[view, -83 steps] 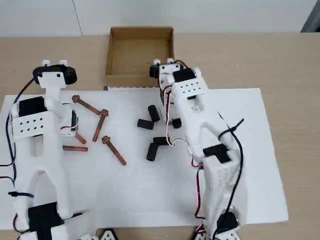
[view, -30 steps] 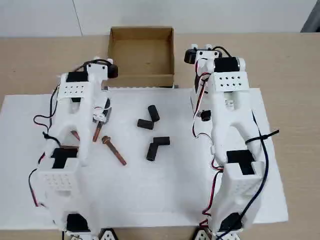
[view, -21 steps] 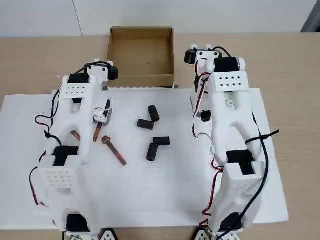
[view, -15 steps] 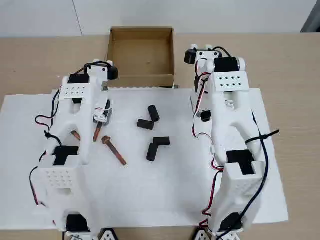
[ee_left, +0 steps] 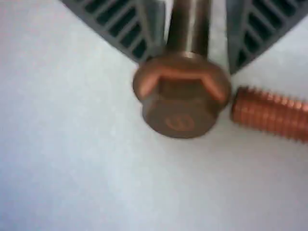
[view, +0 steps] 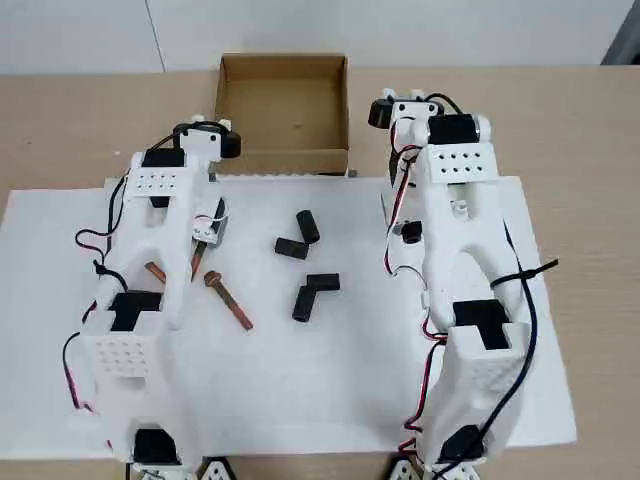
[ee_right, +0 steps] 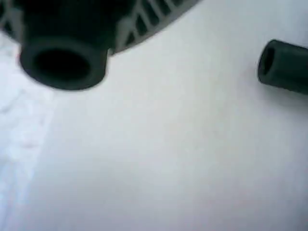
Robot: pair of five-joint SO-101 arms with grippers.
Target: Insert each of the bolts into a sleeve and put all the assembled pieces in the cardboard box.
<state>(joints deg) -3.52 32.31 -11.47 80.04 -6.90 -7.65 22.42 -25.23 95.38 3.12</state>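
Observation:
My left gripper (view: 207, 232) is down over a copper bolt (view: 198, 262) lying on the white sheet. In the left wrist view its grey fingers (ee_left: 144, 33) stand open on either side of that bolt's shaft (ee_left: 190, 24), just behind the hex head, with a thin gap on one side. A second bolt's threaded end (ee_left: 269, 118) lies beside the head. Two more bolts (view: 228, 300) (view: 155, 272) lie nearby. My right gripper (view: 410, 232) is shut on a black sleeve (ee_right: 62, 62), held above the sheet. Several loose sleeves (view: 307, 226) (view: 291, 248) (view: 323, 282) lie mid-sheet.
The open cardboard box (view: 285, 155) stands at the far edge of the sheet, between the two arms. Another sleeve (ee_right: 284, 65) lies on the sheet some way from the held one. Bare white sheet (view: 320, 380) stretches toward the near edge.
The left arm swung in from the sheet's left side to the bolts, then edged toward the box. The right arm drew back from the sleeve pile with a sleeve and has since held still.

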